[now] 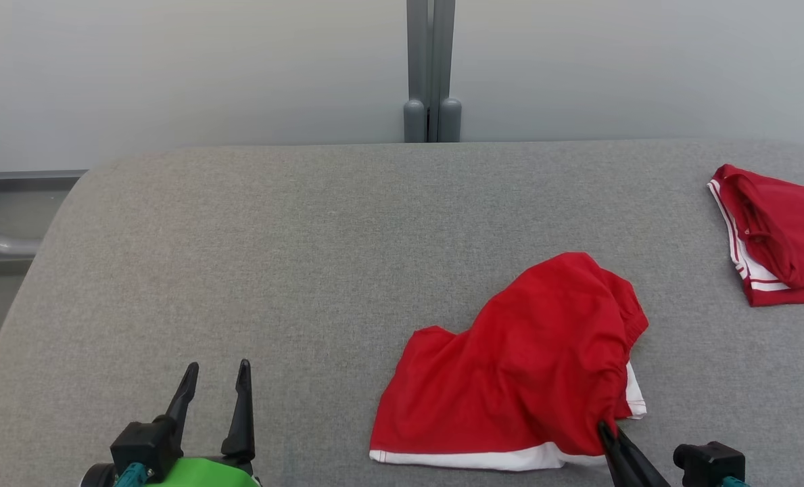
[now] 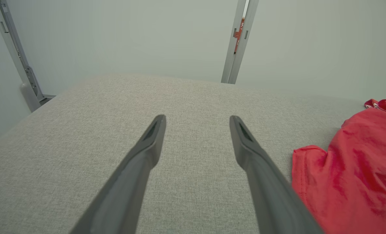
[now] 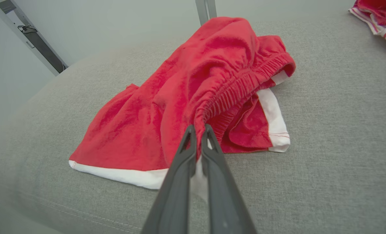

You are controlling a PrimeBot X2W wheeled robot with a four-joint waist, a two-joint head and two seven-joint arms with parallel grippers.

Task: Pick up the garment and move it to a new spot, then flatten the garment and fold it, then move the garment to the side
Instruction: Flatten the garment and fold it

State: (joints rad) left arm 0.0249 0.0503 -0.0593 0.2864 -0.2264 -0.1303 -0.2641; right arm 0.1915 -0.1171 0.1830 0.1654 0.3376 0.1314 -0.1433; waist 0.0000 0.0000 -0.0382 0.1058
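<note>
Head view: closest to the camera, at the bottom left, is the left gripper, its two dark fingers spread wide with nothing between them, above bare grey cloth. At the bottom right the right gripper has its fingers pressed together on the near right edge of the red shorts. The shorts lie crumpled on the table, right of the middle and near the front edge, with white trim along the near hem and a white patch at their right side. Well apart, at the table's far right, lies a second red garment with white stripes. A grey post stands behind the table against the pale wall.

Left wrist view: the left gripper reaches out over the table, jaws wide and empty. The red shorts lie well to the right of it, not touching it.

Right wrist view: the right gripper is clamped on the gathered waistband of the red shorts, the cloth bunching up into the fingertips. The rest of the shorts rests on the table, one leg spread to the left and the other folded under on the right. The second red garment shows in the top right corner.
</note>
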